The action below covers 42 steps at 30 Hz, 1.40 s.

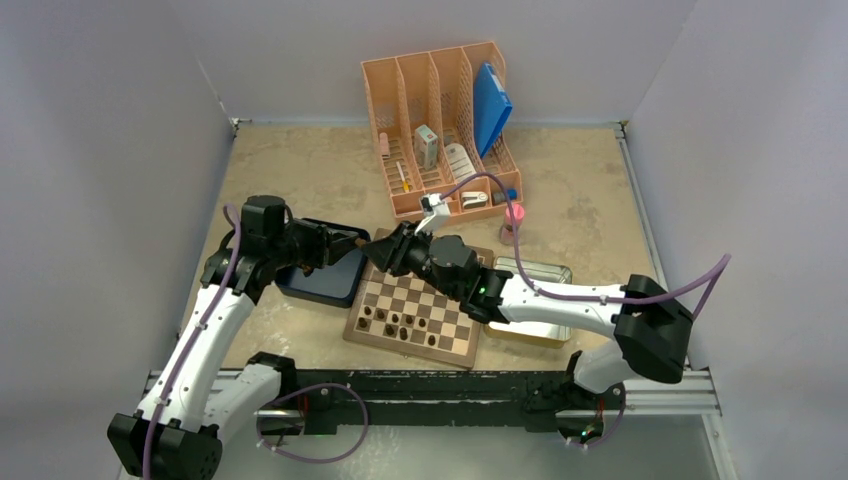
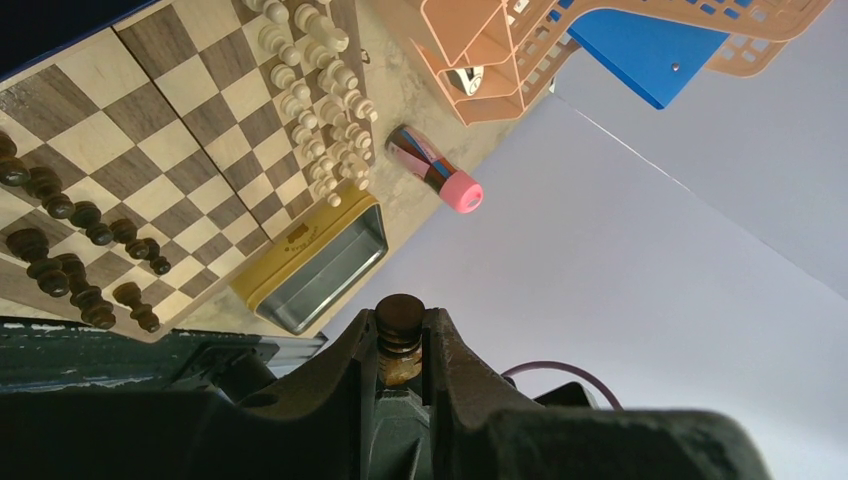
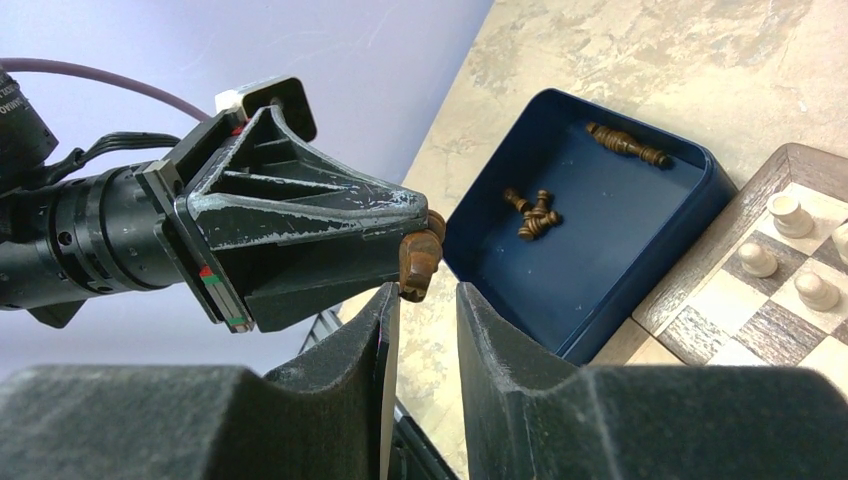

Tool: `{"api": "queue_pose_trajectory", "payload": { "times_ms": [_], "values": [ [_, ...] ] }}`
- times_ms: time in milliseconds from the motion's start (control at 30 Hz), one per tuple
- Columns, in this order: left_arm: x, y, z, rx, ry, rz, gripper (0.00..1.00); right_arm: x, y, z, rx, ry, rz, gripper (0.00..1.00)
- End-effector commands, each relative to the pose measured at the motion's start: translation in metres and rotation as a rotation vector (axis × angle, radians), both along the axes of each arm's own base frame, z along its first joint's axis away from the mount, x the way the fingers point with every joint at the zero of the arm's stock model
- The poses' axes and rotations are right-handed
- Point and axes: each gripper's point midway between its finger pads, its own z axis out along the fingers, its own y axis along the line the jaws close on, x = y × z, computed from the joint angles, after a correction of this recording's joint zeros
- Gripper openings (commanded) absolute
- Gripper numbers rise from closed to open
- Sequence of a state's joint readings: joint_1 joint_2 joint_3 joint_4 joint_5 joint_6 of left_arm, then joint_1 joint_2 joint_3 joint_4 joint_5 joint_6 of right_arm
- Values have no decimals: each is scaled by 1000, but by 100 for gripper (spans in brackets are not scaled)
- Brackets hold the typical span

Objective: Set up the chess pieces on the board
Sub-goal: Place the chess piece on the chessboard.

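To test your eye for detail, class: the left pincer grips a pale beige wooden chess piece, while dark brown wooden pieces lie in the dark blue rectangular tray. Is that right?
No. The left pincer grips a dark brown wooden chess piece, not a pale beige one, as the left wrist view shows. The dark brown wooden pieces do lie in the dark blue rectangular tray.

Beige table [image 1: 300, 170] bears the board [image 1: 400, 295], blue tray [image 1: 335, 282], tin [image 1: 542, 268], organizer [image 1: 440, 110].

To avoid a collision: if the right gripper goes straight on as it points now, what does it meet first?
Probably the dark chess piece that the left gripper holds, just before the open right gripper; depth is unclear.
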<state>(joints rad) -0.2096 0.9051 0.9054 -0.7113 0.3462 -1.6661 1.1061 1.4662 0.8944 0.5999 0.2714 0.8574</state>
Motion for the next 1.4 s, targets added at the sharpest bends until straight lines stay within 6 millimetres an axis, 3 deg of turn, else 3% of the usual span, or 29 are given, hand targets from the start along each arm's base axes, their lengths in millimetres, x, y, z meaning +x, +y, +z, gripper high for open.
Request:
{"api": "queue_pose_trajectory", "payload": {
  "times_ms": [0, 233, 433, 467, 567, 633, 867, 1033, 1167, 1233, 1367],
  "values": [
    [4, -2, 23, -32, -76, -7, 0, 4, 6, 28, 85, -35, -13, 29],
    [3, -5, 24, -30, -85, -34, 0, 6, 6, 29, 84, -44, -21, 21],
    [-1, -6, 18, -31, -69, -49, 0, 7, 6, 34, 99, -71, -24, 2],
    [-1, -7, 16, -29, -68, -56, 3, 7, 6, 34, 95, -73, -25, 0],
    [-2, -9, 16, -5, -98, -96, 32, 6, 5, 31, 71, -70, -17, 0],
    [-3, -8, 16, 16, -111, -107, 42, 4, 2, 29, 40, -79, -14, 0],
    [2, 13, 10, 243, -236, -133, 54, 4, -28, 14, -99, -93, -62, 0],
    [30, 33, 5, 552, -489, -223, 63, -3, -51, 10, -208, -119, -57, 0],
    [53, 45, -7, 769, -498, -359, 65, -12, -58, 0, -361, -138, 13, 0],
    [66, 37, -17, 814, -512, -498, 66, -15, -62, -9, -445, -122, 43, 0],
    [86, 45, -42, 861, -484, -532, 66, -25, -59, -14, -486, -127, 117, 0]
  ]
}}
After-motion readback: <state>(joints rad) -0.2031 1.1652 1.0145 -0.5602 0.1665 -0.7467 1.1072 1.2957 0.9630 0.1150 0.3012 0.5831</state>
